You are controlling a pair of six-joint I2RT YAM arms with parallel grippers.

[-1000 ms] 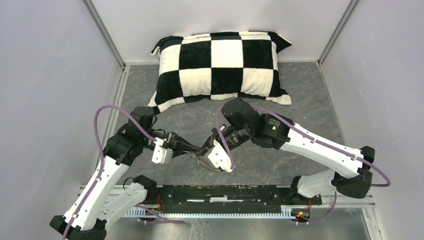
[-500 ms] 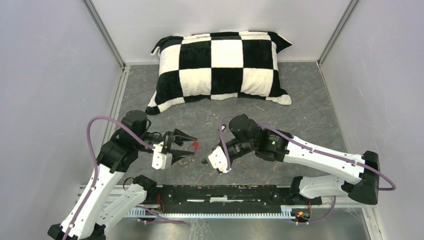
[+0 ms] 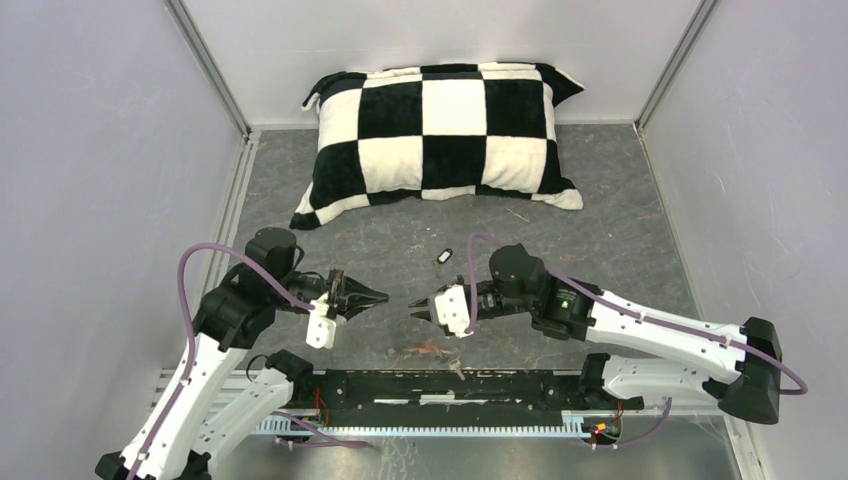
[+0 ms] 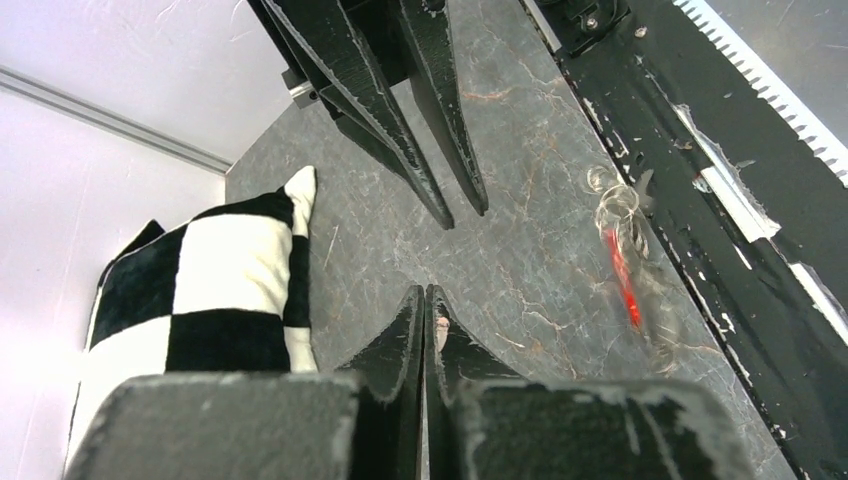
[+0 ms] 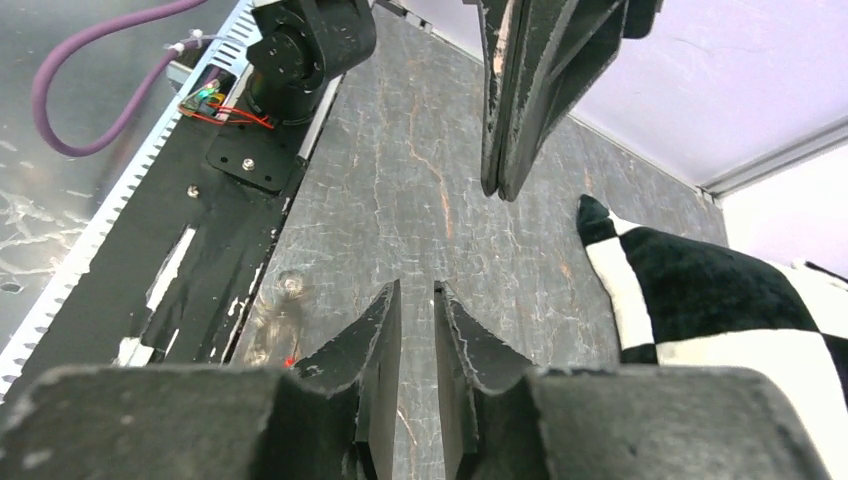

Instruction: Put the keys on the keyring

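The keyring (image 4: 620,270) is a thin, silvery coil of wire with a bright red sleeve on one stretch. It is in motion, blurred and loosely bunched, over the grey, stone-veined table (image 3: 600,230), at the near edge just beside the scuffed black strip (image 3: 470,385) between the arm bases. In the right wrist view it is only a pale blur with a red speck.

One small key (image 3: 443,257), with a dark head, lies alone on the table farther back, toward the pillow and well apart from the ring. Its blade is too small to make out, and I cannot tell whether a second key sits in the ring's coils.

The left gripper (image 3: 385,296) hovers above the table behind and to the left of the ring. Its tapered black fingers are pressed together with nothing between them. The right gripper (image 3: 412,305) points back at it, tip near tip, with a narrow gap between its fingers and nothing in it. The ring is nearer the bases than both, touching neither.

A soft, plush pillow (image 3: 450,130) in black and white checks rests against the back wall.
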